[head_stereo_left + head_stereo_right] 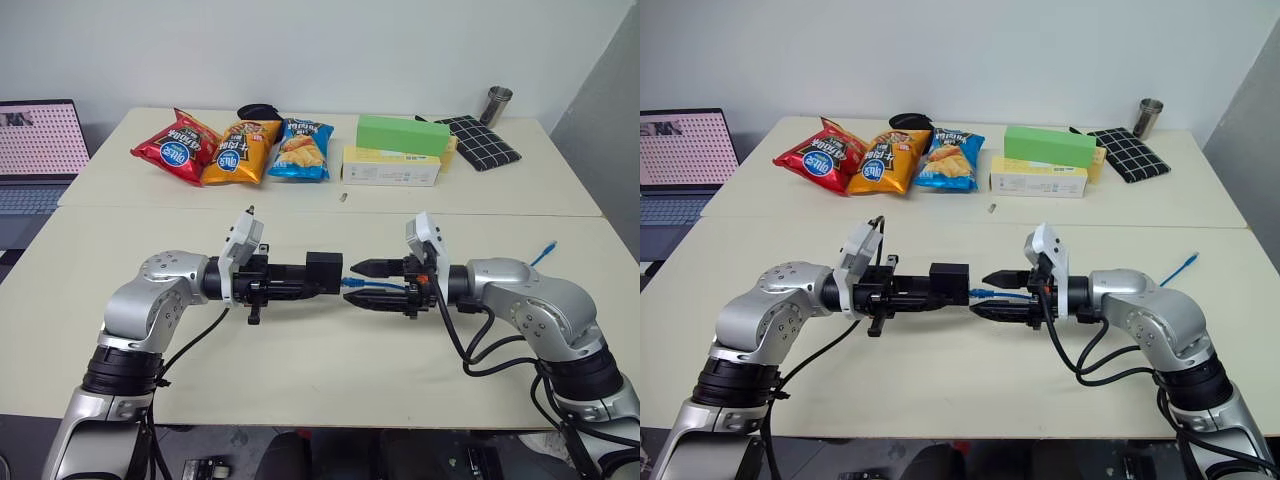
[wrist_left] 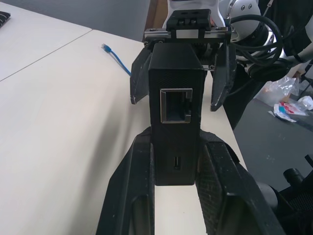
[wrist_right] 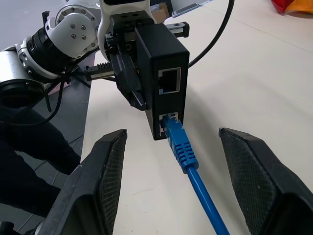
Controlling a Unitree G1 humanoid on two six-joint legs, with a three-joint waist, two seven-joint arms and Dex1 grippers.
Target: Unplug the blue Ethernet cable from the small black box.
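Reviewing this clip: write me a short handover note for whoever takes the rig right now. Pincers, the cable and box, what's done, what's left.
Left pincer: shut on the small matte black square box, held above the pale table.
Right pincer: open, its fingers either side of the thin bright blue Ethernet cable, not gripping it.
Cable's plug is still seated in the box's lower port; its far end lies on the table.
Done: box picked up, right pincer lined up.
Left: close on the plug and pull it out.

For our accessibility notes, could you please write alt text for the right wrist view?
A blue cable is plugged into the lower port of a small black box, held by the left gripper. The right gripper stands open, one finger each side of the cable.
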